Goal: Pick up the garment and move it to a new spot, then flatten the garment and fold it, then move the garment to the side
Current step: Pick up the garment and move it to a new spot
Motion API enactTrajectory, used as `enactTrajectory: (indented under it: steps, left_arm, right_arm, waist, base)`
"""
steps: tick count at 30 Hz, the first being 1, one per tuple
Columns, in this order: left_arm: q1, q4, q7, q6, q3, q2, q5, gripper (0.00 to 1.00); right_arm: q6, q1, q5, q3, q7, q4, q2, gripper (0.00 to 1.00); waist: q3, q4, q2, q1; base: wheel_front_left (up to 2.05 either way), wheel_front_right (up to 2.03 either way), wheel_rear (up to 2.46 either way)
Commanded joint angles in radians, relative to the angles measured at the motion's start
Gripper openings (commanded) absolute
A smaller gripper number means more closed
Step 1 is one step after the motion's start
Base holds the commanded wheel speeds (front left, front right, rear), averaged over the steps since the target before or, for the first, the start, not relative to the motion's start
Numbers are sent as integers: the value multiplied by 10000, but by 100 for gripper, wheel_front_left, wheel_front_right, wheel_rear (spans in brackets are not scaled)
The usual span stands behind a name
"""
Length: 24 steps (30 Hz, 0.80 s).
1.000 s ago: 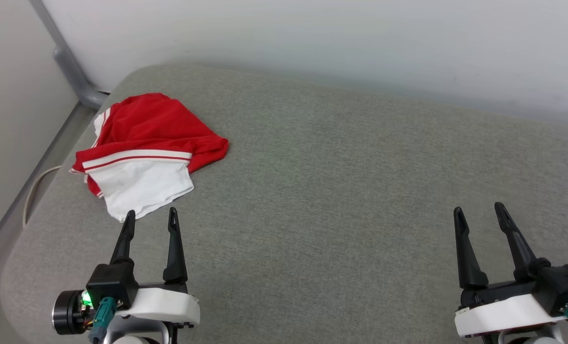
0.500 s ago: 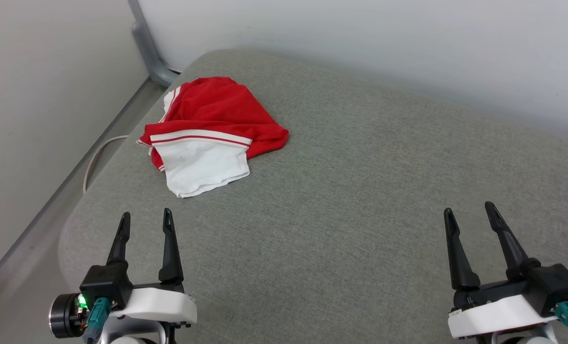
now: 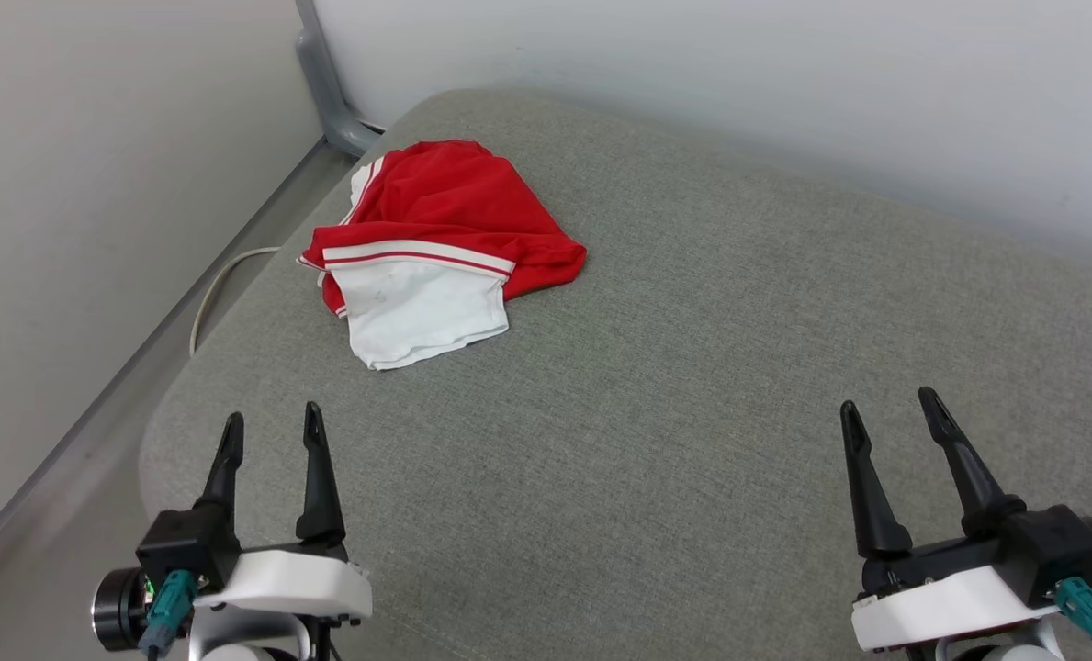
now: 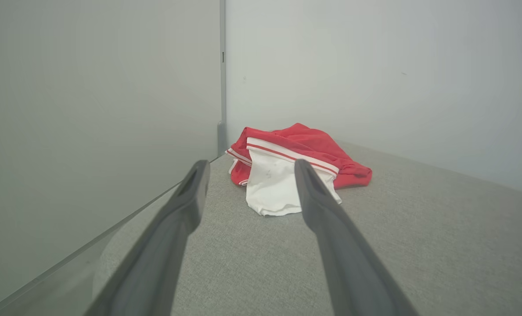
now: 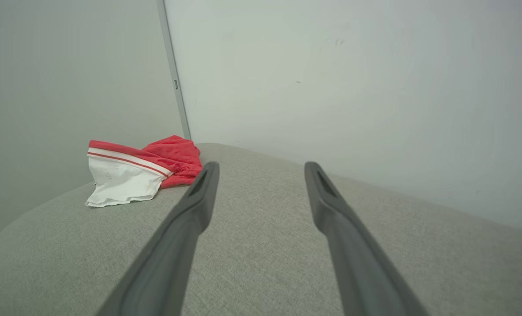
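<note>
1. The garment (image 3: 435, 248) lies in a crumpled heap on the grey cushion (image 3: 656, 386), near the cushion's far left corner. It rests on the fabric, and neither gripper touches it.
2. Its red body is bunched toward the cushion's far edge. A white sleeve (image 3: 422, 312) spreads from it toward the cushion's near edge. A red-and-white striped band (image 3: 417, 255) runs across where the sleeve meets the red cloth.
3. The left gripper (image 3: 272, 413) is over the cushion's near left corner. Its two dark fingers stand spread apart with nothing between them. They point up the cushion toward the heap, with bare cushion fabric between the tips and the sleeve's hem.
4. The right gripper (image 3: 886, 399) is over the near right part of the cushion. Its fingers are also parted and empty, and it is well apart from the garment.
5. In the left wrist view, the white sleeve shows ahead between that gripper's two fingers, farther up the cushion.
6. In the right wrist view, the heap sits off to the left of that gripper's fingers, by the cushion's left edge.
7. A pale wall (image 3: 692, 92) rises beyond the cushion's far edge. A grey post (image 3: 320, 78) stands just past the far left corner. A white cable (image 3: 219, 285) curves along the floor beside the cushion's left edge.
</note>
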Motion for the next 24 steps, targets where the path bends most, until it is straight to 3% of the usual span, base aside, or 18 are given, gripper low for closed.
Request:
enactTrajectory:
  steps: [1,9,13,18,24]
  left_arm:
    - [-325,-16,-28,-198,80,-9,-213,100]
    - [-2163,356,-28,-1400,1032,9,-166,100]
    - [-3491,720,-28,-1796,1727,207,-274,100]
    - [-5185,1492,-28,-2035,2099,766,-488,100]
    - [-6839,3004,126,-2103,1489,1991,-1091,100]
  right_arm:
    - [-7,-155,-75,37,-25,-25,6,100]
    - [-7,-555,-434,203,-25,-244,6,100]
    - [-7,-903,-786,285,-25,-510,4,100]
    - [-7,-1357,-1028,253,-23,-903,-149,100]
    - [-7,-1804,-1170,172,-25,-1354,-270,100]
  waist:
    - [49,-63,0,0]
    - [716,-634,0,0]
    - [1330,-1075,0,0]
    - [2175,-1574,0,0]
    - [3020,-2070,0,0]
  base:
    - [0,0,0]
    - [0,0,0]
    - [0,0,0]
    - [0,0,0]
    - [0,0,0]
